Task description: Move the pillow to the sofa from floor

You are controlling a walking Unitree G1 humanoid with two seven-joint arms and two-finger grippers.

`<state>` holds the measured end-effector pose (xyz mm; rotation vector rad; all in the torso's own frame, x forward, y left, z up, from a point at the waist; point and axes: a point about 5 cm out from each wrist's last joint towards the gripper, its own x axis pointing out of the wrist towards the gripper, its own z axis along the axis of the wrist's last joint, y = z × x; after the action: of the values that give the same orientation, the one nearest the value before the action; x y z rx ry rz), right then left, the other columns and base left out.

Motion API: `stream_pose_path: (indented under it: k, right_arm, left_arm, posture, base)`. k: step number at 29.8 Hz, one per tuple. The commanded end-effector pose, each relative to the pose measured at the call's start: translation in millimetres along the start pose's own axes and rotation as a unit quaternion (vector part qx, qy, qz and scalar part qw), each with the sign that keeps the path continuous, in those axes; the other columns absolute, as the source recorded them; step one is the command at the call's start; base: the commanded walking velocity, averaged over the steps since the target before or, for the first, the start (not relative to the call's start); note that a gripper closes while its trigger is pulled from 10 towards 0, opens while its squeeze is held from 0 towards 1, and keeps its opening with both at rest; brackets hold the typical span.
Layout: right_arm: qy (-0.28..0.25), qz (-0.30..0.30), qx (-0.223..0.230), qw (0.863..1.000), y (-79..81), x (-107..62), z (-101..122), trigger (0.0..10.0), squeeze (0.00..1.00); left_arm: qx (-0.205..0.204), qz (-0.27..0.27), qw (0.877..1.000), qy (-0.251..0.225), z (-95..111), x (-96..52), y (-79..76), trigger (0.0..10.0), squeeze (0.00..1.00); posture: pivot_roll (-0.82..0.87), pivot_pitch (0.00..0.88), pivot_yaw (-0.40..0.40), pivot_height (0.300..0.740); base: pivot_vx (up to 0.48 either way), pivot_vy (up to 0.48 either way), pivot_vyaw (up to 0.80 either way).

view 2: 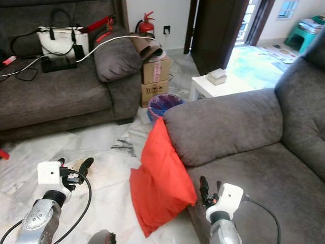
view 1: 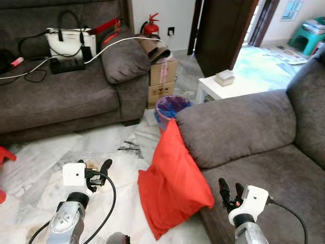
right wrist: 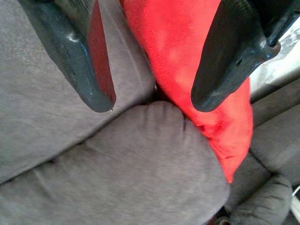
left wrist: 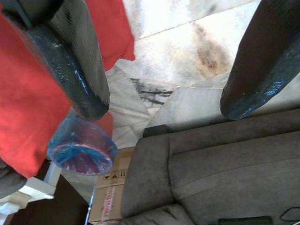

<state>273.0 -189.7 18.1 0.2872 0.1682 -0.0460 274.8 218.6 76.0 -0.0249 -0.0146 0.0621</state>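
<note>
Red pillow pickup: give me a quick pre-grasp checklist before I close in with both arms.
1. Pillow in view, leaning on the sofa arm, bottom on the floor: ok.
2. Left gripper open, apart from pillow: ok.
3. Right gripper open, over the sofa seat beside pillow: ok.
4. Pillow between the grippers: ok.
5. Sofa seat free for placing: ok.
6. Bin behind pillow touching it: cannot tell.

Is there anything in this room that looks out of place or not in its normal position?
Yes. The red pillow stands on the marble floor, tilted against the end of the grey sofa instead of lying on its seat. Also, a white cable runs across the other sofa.
</note>
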Motion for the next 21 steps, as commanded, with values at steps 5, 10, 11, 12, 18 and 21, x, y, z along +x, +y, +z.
stream_pose_path:
  k: [5, 10, 11, 12, 18, 21]
  right_arm:
    - [0.012, -0.006, -0.003, 1.000, -4.6, -4.7, -6.4, 10.0, 0.00]
    - [0.014, -0.005, -0.003, 1.000, -4.8, -5.1, -7.2, 10.0, 0.00]
    - [0.014, -0.004, -0.003, 1.000, -4.5, -5.3, -7.3, 10.0, 0.00]
    - [0.014, -0.002, -0.005, 1.000, -4.0, -5.3, -7.6, 10.0, 0.00]
    - [0.013, 0.011, -0.014, 1.000, -0.2, -5.4, -7.9, 10.0, 0.00]
    - [0.011, 0.015, -0.012, 1.000, 0.8, -5.6, -7.9, 10.0, 0.00]
  left_arm:
    - [0.002, 0.002, 1.000, 0.005, -1.6, -2.9, 2.1, 10.0, 0.00]
    - [0.003, 0.003, 1.000, 0.007, -2.0, -3.3, 2.4, 10.0, 0.00]
    - [0.003, 0.004, 1.000, 0.007, -2.2, -3.4, 2.8, 10.0, 0.00]
    - [0.003, 0.004, 1.000, 0.007, -2.2, -3.5, 2.9, 10.0, 0.00]
    - [0.005, 0.003, 1.000, 0.009, -2.5, -3.8, 3.5, 10.0, 0.00]
    - [0.006, 0.004, 1.000, 0.010, -2.7, -4.1, 4.5, 10.0, 0.00]
  posture:
    - [0.13, 0.103, -0.015, 0.631]
    - [0.12, 0.105, -0.014, 0.631]
    - [0.12, 0.105, -0.014, 0.631]
    - [0.12, 0.105, -0.014, 0.631]
    - [0.13, 0.107, -0.014, 0.631]
    - [0.13, 0.108, -0.014, 0.631]
  base:
    - [0.000, 0.000, 0.00]
    - [0.224, 0.000, 0.00]
    - [0.345, 0.000, 0.00]
    - [0.345, 0.000, 0.00]
    - [0.350, 0.000, 0.12]
    - [0.351, 0.000, 0.80]
